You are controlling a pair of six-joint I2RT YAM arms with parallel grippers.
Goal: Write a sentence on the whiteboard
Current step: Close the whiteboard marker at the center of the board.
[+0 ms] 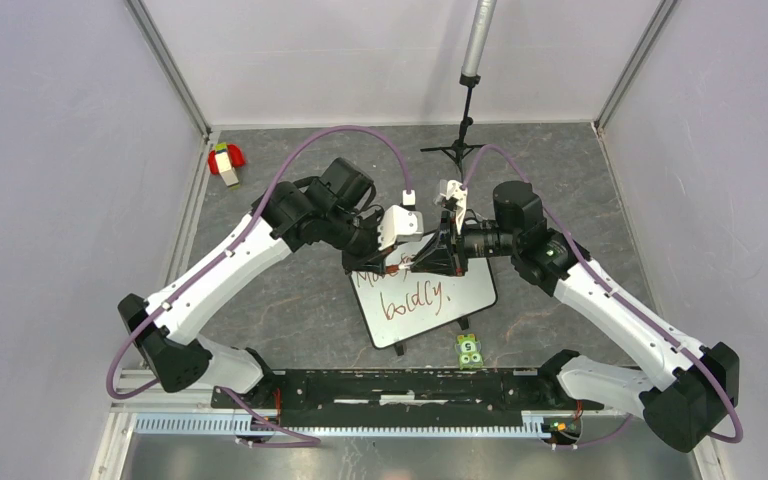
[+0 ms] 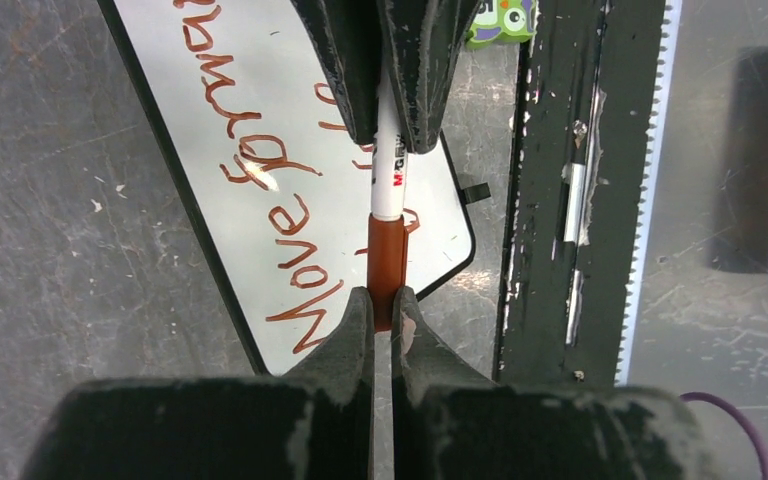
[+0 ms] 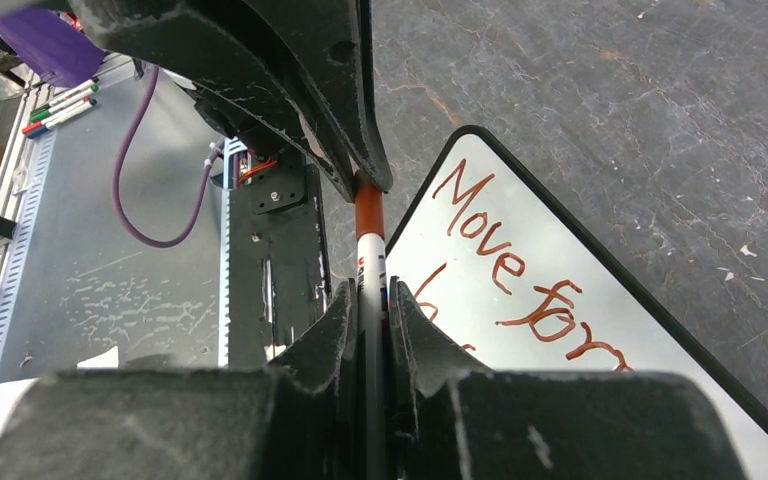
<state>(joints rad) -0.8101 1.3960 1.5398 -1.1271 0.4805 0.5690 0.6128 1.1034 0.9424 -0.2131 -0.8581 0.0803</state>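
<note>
Two lines of sentence (image 1: 415, 300) are seen written on the whiteboard (image 1: 474, 289), flat between the arms. Cap (image 2: 386, 255) is clamped by left gripper (image 2: 382, 305), marker (image 2: 388, 175) by right gripper (image 3: 368, 320). Recapping judged in hand; the cap already sits on the marker.

Overhead, the top line of the thin reddish-brown handwriting (image 1: 412, 299) is mostly buried under the black left tool (image 1: 396, 264) and right tool (image 1: 422, 262). Both ends of the white brown-capped marker (image 2: 388, 180) vanish between their fingers. Right wrist cam crops "forward" too.
</note>
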